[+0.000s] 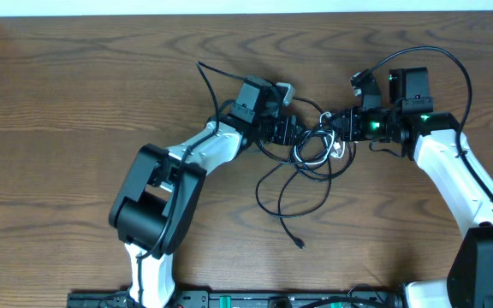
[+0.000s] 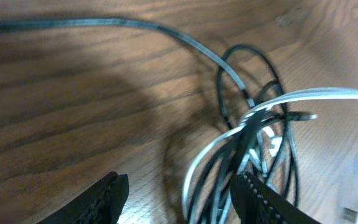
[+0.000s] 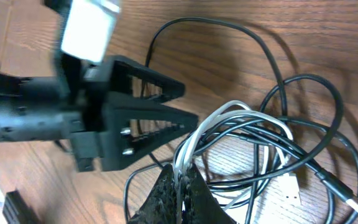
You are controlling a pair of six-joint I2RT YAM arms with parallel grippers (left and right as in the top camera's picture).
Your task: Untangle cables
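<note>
Tangle of cables (image 1: 315,150) is located mid-table, slightly nearer the far edge, between both grippers. Right gripper (image 3: 180,186) is closed and clamped on the white cable (image 2: 334,94), with what looks like a black strand or two caught in as well. Left gripper (image 2: 179,199) is part open with nothing held. The bundle sits just beside one of its fingers, and the black cables (image 2: 220,93) loop away behind it.

Step in hand, as judged: a second grab so the knot can be pulled apart. A single black strand should be taken by the left, clear of the white loop, not the whole bunch. The pull should be slow, sideways and low over the table (image 1: 75,103), with the right clamp held firm. A fast pull is likely to tighten the knot. The loose plug end trailing toward the near edge should be left free to slide.

Labels: no brand or writing can be read on cables or arms.
</note>
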